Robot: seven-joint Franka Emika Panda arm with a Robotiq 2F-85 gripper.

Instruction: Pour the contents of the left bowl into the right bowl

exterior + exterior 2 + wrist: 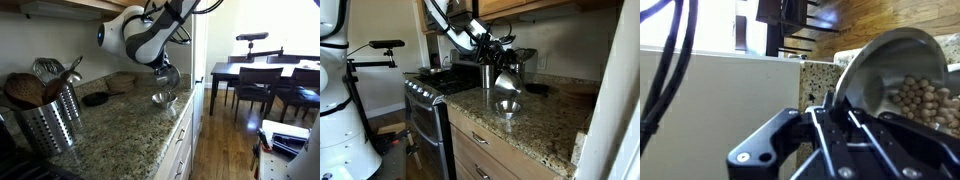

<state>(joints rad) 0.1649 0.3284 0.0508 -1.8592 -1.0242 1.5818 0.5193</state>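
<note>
Steel, shiny, thin-rimmed: the left bowl (890, 70) hangs tilted, the gripper (838, 108) clamped on its rim. Pale round pellets (925, 100) crowd its lower side. The right bowl (506, 106) stands on the granite counter (555, 125) at 6 o'clock beneath it. The wrist view cuts the held bowl at 3 o'clock; the lower bowl's inside is unreadable.

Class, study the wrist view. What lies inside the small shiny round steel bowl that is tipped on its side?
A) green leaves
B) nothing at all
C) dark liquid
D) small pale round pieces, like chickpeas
D: the small shiny round steel bowl holds a heap of pale round bean-like pieces, gathered low inside it.
</note>
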